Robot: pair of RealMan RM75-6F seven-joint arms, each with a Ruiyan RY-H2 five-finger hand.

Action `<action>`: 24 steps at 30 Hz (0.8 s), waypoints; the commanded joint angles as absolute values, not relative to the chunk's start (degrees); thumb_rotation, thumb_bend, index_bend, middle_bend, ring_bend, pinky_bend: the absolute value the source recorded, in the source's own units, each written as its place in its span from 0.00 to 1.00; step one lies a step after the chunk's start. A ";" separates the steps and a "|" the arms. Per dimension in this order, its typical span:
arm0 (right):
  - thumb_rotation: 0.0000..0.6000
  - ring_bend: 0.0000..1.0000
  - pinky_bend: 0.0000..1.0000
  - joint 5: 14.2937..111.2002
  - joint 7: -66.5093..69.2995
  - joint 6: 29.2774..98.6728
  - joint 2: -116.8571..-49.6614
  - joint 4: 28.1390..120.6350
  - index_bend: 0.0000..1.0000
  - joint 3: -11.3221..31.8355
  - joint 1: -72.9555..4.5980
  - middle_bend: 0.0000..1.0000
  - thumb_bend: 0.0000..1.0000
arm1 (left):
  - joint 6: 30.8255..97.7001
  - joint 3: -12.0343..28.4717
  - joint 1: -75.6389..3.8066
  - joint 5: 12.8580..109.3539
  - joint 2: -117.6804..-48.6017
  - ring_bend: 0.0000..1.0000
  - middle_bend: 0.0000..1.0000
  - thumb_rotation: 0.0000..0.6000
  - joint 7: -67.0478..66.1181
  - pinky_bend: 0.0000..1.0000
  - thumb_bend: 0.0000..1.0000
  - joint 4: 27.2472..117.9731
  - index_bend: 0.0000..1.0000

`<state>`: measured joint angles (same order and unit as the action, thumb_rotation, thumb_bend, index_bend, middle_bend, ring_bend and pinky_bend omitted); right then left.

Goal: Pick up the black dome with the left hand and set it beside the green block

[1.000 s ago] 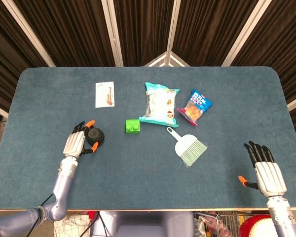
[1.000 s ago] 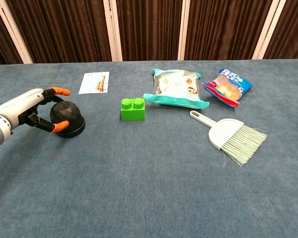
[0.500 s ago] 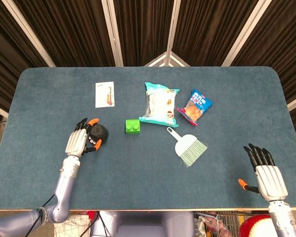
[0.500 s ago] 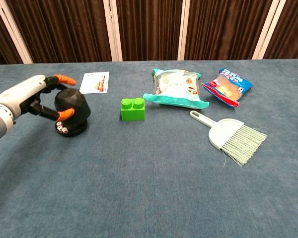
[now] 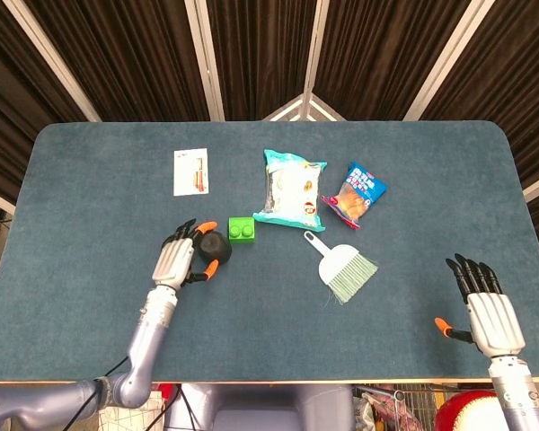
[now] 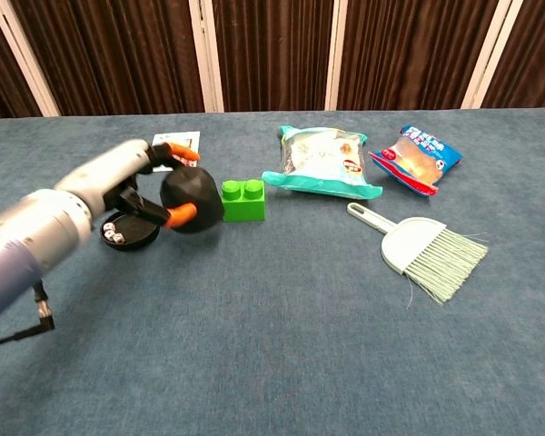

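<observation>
My left hand [image 5: 180,258] [image 6: 127,184] grips the black dome [image 5: 214,247] [image 6: 193,200] between orange-tipped fingers [image 6: 183,213]. The dome hangs just left of the green block [image 5: 242,230] [image 6: 242,201], very close to it; whether it touches the block or the table I cannot tell. A flat black base [image 6: 132,234] with small dice on it lies on the table under my left hand in the chest view. My right hand [image 5: 488,310] rests open near the table's front right edge, holding nothing, and shows only in the head view.
A white card [image 5: 190,171] lies at the back left. A teal snack bag [image 5: 290,187] [image 6: 323,162] and a red-blue bag [image 5: 355,194] [image 6: 416,159] lie behind the block. A small white brush [image 5: 341,266] [image 6: 422,249] lies right of the block.
My left hand lifted the dome off its black base and carried it right, up to the green block's left side. The base with dice stayed behind. The right hand barely moved.
</observation>
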<state>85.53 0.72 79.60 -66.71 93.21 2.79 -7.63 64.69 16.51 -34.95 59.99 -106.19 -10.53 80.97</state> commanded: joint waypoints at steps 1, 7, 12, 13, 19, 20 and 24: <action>1.00 0.04 0.00 85.24 1.15 79.26 -66.62 92.76 0.00 3.00 -7.86 0.00 0.21 | 62.63 15.46 -36.05 59.41 -109.65 0.00 0.43 1.00 -9.85 0.00 0.65 75.79 0.19; 1.00 0.04 0.00 86.03 1.30 80.02 -67.03 92.40 0.00 2.24 -7.26 0.00 0.21 | 62.08 14.52 -36.07 61.09 -111.49 0.00 0.37 1.00 -8.00 0.00 0.62 71.41 0.18; 1.00 0.04 0.00 86.07 0.68 80.06 -67.51 92.25 0.00 2.21 -7.28 0.00 0.21 | 58.98 13.43 -36.38 61.15 -109.25 0.00 0.07 1.00 -8.94 0.00 0.45 72.65 0.12; 1.00 0.04 0.00 86.09 0.54 80.09 -67.59 92.24 0.00 2.21 -7.28 0.00 0.21 | 58.29 13.32 -36.43 61.16 -108.36 0.00 0.03 1.00 -9.03 0.00 0.43 73.65 0.10; 1.00 0.04 0.00 86.02 0.14 80.19 -67.98 91.98 0.00 2.31 -7.30 0.00 0.21 | 60.04 13.90 -35.25 63.11 -103.68 0.00 0.00 1.00 -7.89 0.00 0.42 81.53 0.06; 1.00 0.04 0.00 85.98 0.07 80.14 -68.07 91.92 0.00 2.32 -7.33 0.00 0.21 | 60.90 13.84 -34.84 63.90 -102.38 0.00 0.00 1.00 -7.96 0.00 0.42 83.80 0.05; 1.00 0.04 0.00 86.73 -0.12 80.79 -67.16 93.00 0.00 1.67 -6.77 0.00 0.21 | 67.01 13.52 -31.56 68.62 -94.56 0.00 0.00 1.00 -8.39 0.00 0.42 97.46 0.04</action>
